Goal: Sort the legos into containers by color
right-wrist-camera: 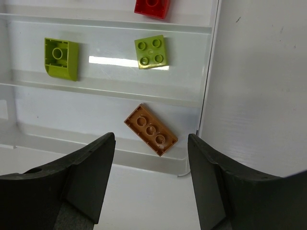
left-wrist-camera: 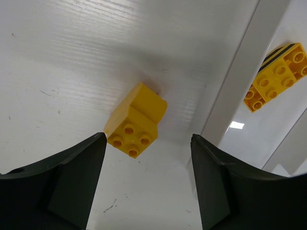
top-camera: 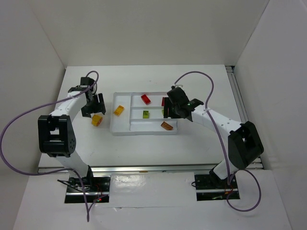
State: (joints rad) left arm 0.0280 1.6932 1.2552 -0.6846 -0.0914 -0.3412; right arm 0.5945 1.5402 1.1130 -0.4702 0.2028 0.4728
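The white tray (top-camera: 122, 126) lies mid-table. Its tall left section holds a yellow brick (top-camera: 118, 110). The far narrow section holds two red bricks (top-camera: 146, 99), the middle one lime green bricks (top-camera: 145, 114), the near one an orange brick (top-camera: 166, 126). A second yellow brick (top-camera: 97, 120) lies on the table left of the tray. My left gripper (top-camera: 93, 108) is open and empty just above it; that brick (left-wrist-camera: 135, 120) sits ahead of the jaws. My right gripper (top-camera: 171, 111) is open and empty over the tray's right end, above the orange brick (right-wrist-camera: 150, 130).
White walls enclose the table on three sides. The tray wall (left-wrist-camera: 240, 76) runs close on the right of the loose yellow brick. Two green bricks (right-wrist-camera: 61, 58) and one red brick (right-wrist-camera: 152, 7) show beyond the orange one. Purple cables loop from both arms.
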